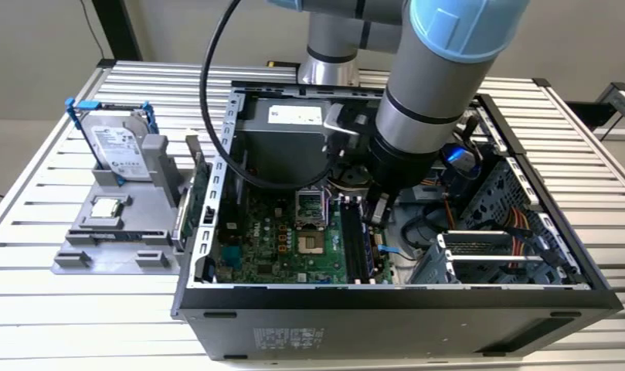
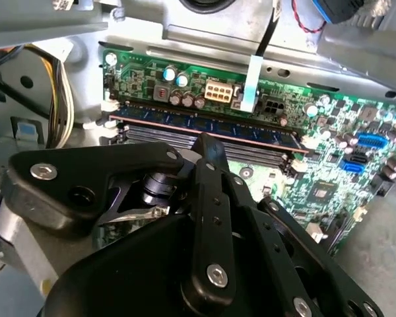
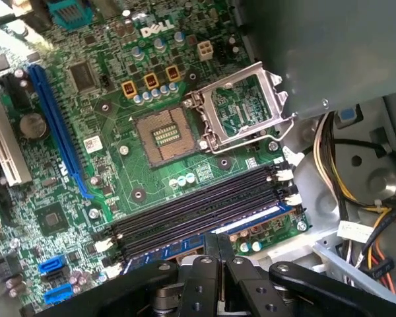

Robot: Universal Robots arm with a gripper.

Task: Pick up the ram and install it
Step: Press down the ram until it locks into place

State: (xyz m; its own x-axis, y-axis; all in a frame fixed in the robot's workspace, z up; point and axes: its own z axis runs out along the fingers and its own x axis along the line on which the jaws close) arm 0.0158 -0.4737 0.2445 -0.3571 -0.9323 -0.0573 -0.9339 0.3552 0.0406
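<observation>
Slatted metal table (image 1: 44,309), open PC case (image 1: 395,297), ram (image 2: 204,125) seated

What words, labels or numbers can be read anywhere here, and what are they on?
White sticker on the silver hard drive in its blue frame: too small to read.
White label on the grey metal box inside the case: too small.
Pale print on the black computer case: blurred.
Green motherboard: white maker's logo, left unquoted; other markings too small.

Arm down — hand (image 1: 377,210) fingers together
</observation>
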